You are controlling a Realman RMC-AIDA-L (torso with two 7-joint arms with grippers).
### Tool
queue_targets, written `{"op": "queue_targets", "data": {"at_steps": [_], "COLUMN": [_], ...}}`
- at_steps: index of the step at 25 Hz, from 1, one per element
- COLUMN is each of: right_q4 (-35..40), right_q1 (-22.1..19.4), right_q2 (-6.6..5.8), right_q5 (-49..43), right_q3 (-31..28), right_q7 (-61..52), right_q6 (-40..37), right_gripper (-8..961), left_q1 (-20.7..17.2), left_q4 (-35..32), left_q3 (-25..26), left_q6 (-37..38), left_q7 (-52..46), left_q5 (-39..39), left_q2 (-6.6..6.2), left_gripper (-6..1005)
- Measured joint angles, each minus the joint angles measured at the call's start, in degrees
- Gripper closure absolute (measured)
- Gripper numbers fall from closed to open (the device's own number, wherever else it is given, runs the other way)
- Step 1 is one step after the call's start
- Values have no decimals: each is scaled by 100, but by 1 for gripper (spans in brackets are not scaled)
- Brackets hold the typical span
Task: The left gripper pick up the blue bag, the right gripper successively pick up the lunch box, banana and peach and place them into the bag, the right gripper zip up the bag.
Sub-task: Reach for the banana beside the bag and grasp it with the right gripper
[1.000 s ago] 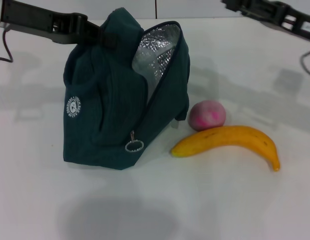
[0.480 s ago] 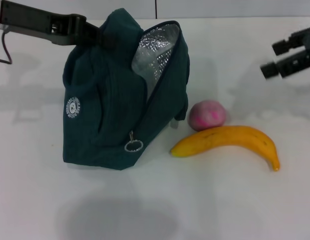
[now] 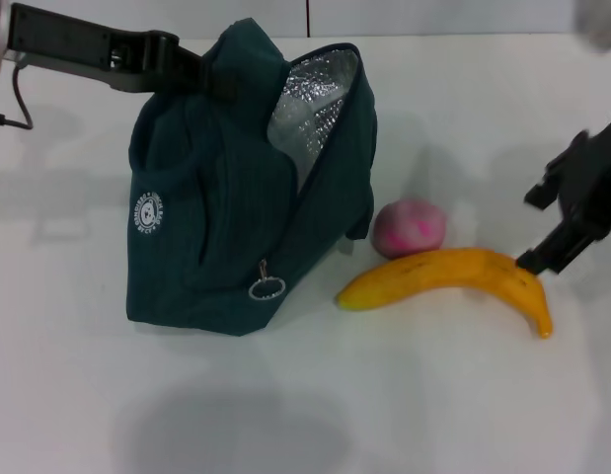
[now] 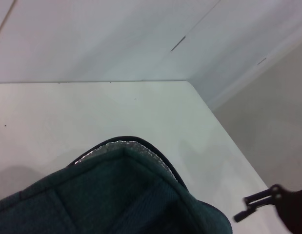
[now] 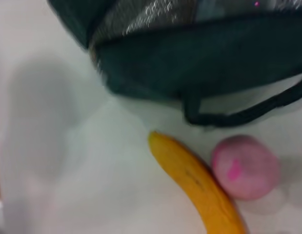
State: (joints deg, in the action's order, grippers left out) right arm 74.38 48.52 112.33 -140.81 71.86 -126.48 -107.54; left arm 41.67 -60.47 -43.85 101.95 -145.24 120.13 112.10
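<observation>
Yellow banana (image 3: 453,276) lay on the tabletop (image 3: 463,395) touching the peach (image 3: 410,226) beside the blue bag (image 3: 236,188) held up by the left gripper (image 3: 191,74), and the right gripper (image 3: 562,227), fingers spread at its dark-tipped end, would do best to straddle mid-length before closing.

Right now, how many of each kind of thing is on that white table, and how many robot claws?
Bags: 1, the blue bag
Bananas: 1, the banana
Peaches: 1, the peach
Robot claws: 2, the left gripper and the right gripper
Total: 5
</observation>
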Motion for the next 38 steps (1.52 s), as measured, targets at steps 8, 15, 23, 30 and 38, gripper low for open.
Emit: {"op": "queue_targets", "data": {"at_steps": [8, 15, 23, 30, 38], "right_q4": [-660, -1035, -1396, -1648, -1894], "right_q1": [-85, -209, -220, -179, -131], "right_q2": [305, 350, 369, 372, 369], "right_q5": [-550, -508, -506, -370, -351], "right_q3": [473, 548, 805, 913, 1010], "right_q7": [89, -3, -98, -100, -104], "right_q6": [813, 1306, 1872, 2154, 2299], "right_gripper": [122, 131, 141, 151, 176], "left_q1": [-9, 8, 27, 26, 40], "left_q4": [1, 1, 0, 1, 1], "left_q3": [-16, 5, 9, 9, -16], "left_q6": [0, -16, -34, -35, -44], "left_q7": [11, 27, 56, 57, 57], "left_q5": [0, 2, 33, 33, 27], "left_q2": [-3, -13, -14, -11, -7], "left_gripper": [961, 960, 959, 959, 958]}}
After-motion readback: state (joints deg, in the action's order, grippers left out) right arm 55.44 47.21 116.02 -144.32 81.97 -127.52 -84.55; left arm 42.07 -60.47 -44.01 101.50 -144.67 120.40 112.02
